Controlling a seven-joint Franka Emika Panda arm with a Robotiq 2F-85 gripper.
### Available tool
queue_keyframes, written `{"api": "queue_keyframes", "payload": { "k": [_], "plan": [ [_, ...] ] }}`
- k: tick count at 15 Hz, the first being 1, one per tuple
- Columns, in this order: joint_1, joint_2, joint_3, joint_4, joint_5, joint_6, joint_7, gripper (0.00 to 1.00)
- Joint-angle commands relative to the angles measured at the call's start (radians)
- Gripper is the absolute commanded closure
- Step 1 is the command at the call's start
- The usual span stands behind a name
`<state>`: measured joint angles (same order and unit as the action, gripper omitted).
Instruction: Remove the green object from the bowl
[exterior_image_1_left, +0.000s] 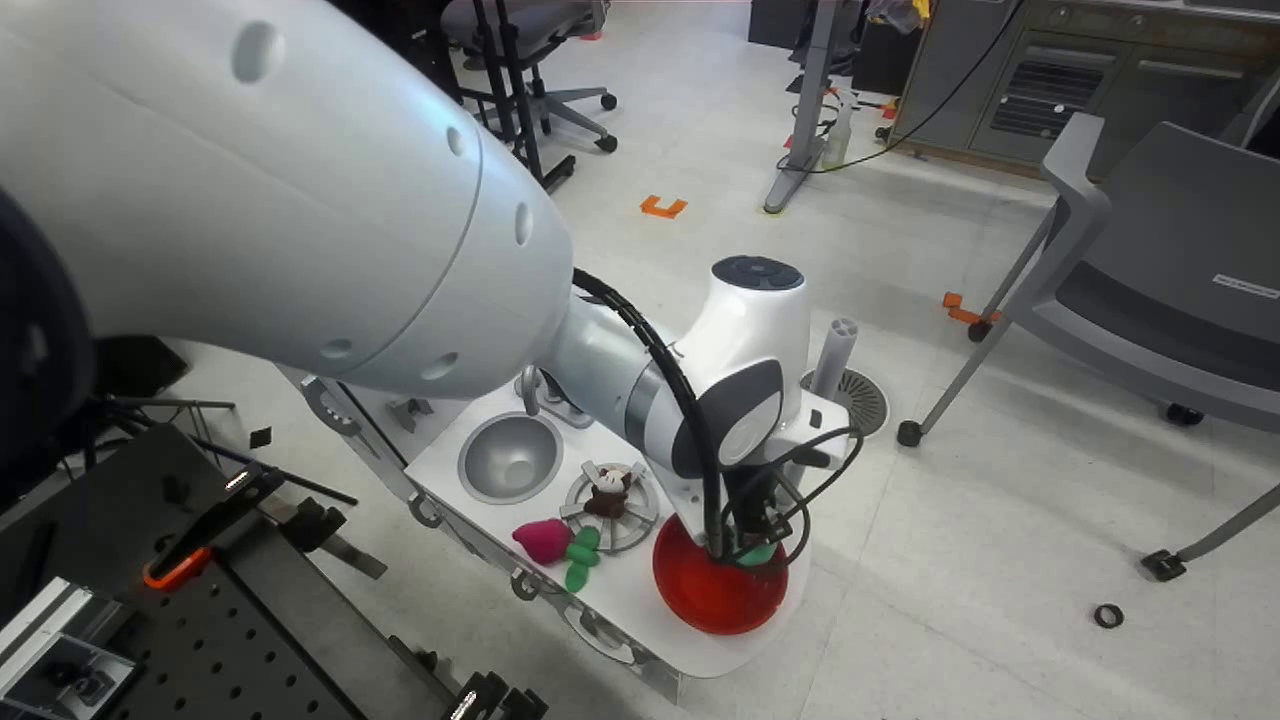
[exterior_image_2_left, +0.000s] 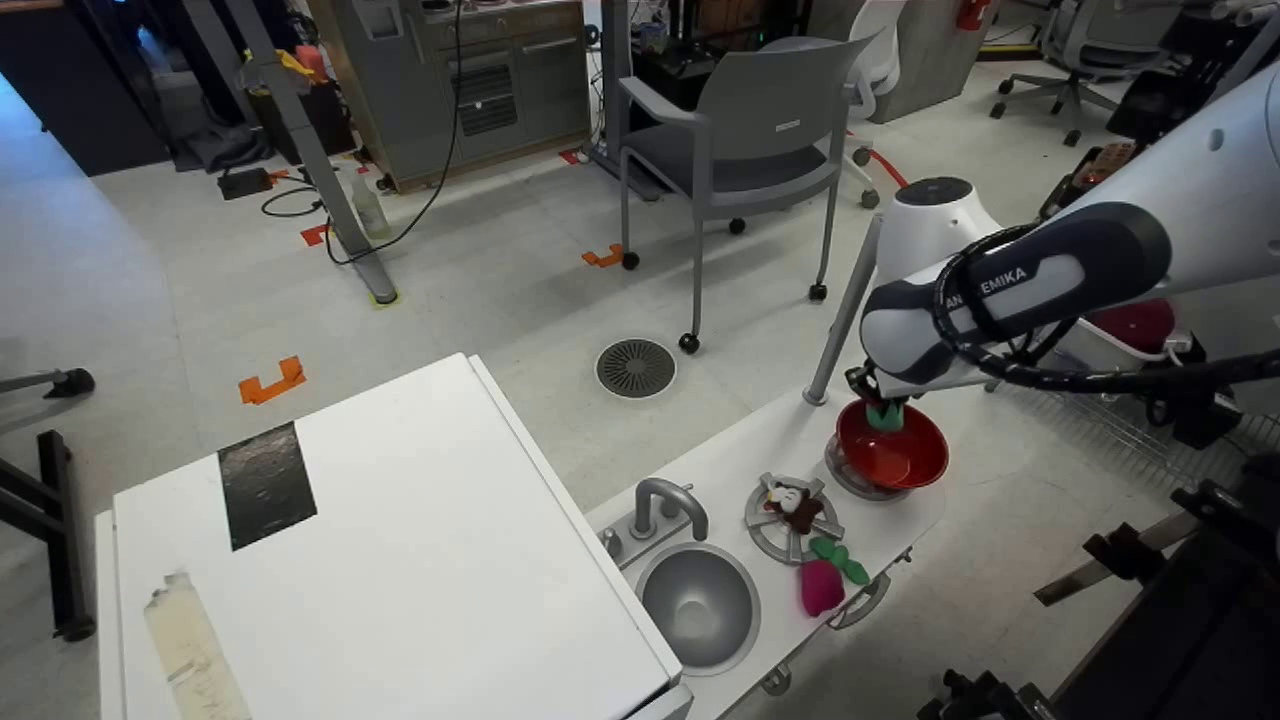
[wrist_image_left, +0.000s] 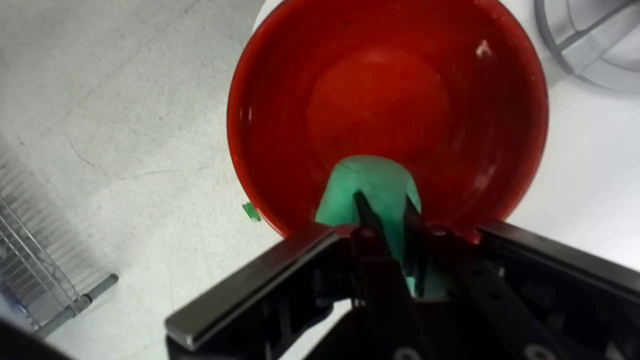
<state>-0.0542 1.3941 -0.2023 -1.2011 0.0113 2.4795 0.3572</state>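
Inside the red bowl (wrist_image_left: 380, 100), near its rim, the pincer (wrist_image_left: 385, 202) appears to pinch the green object (wrist_image_left: 370, 172), jaws set close with green between them; whether it touches the bowl's side I cannot tell. I judge the grasping step in hand, the removal not yet done: the next move calls for a firm hold and a straight rise past the rim.
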Motion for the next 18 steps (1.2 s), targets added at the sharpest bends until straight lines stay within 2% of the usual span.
{"api": "queue_keyframes", "payload": {
  "k": [1, 7, 12, 14, 18],
  "plan": [
    [-0.002, -0.170, 0.034, -0.244, 0.009, 0.163, -0.065, 0.97],
    [-0.088, -0.355, 0.171, -0.532, 0.066, 0.181, -0.215, 0.97],
    [-0.088, -0.453, 0.204, -0.800, 0.084, 0.310, -0.265, 0.97],
    [-0.097, -0.428, 0.220, -0.827, 0.080, 0.367, -0.287, 0.97],
    [-0.070, -0.336, 0.197, -0.804, 0.064, 0.469, -0.282, 0.97]
  ]
}}
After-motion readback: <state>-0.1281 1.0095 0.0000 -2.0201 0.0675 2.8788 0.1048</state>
